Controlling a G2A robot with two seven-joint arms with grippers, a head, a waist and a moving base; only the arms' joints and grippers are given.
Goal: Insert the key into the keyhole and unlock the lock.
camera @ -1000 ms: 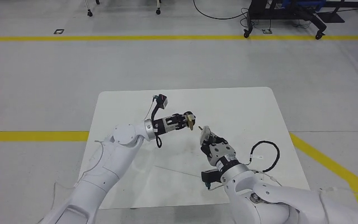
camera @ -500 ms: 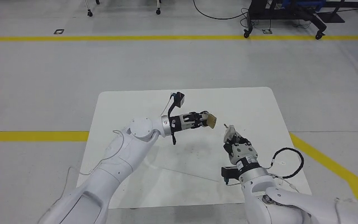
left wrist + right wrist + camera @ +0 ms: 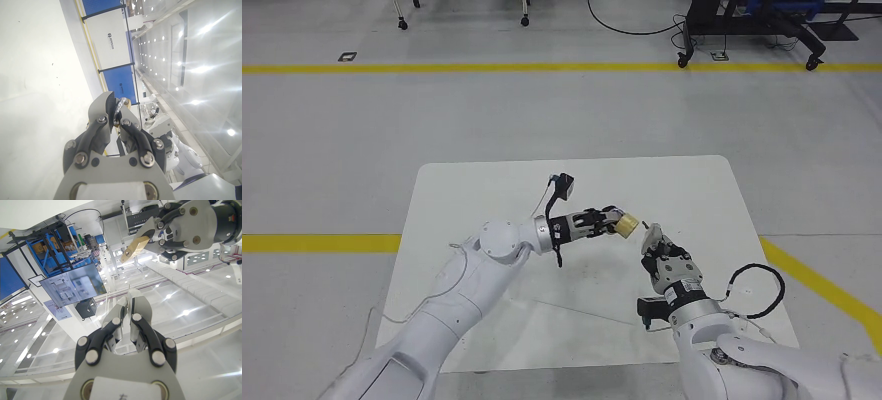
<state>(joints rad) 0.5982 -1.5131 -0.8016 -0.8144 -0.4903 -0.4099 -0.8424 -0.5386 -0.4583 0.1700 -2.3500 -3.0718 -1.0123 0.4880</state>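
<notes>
The left hand (image 3: 610, 222) was clenched on the steel shackle (image 3: 118, 108) of the brass lock (image 3: 625, 226) and held it in the air above the white worktop (image 3: 472, 200). The lock's body stuck out past the fingertips toward the other arm. In the right wrist view, the keyhole (image 3: 128, 251) sat on the lock's tilted end face, turned toward the right hand (image 3: 130, 297). That hand gripped the thin key (image 3: 128, 290) edge-on between its fingers. The blade pointed at the lock, with a small gap between its tip and the keyhole. Both hands hung right of the worktop's middle, well inside its far and right edges, with white surface on every side of them.
</notes>
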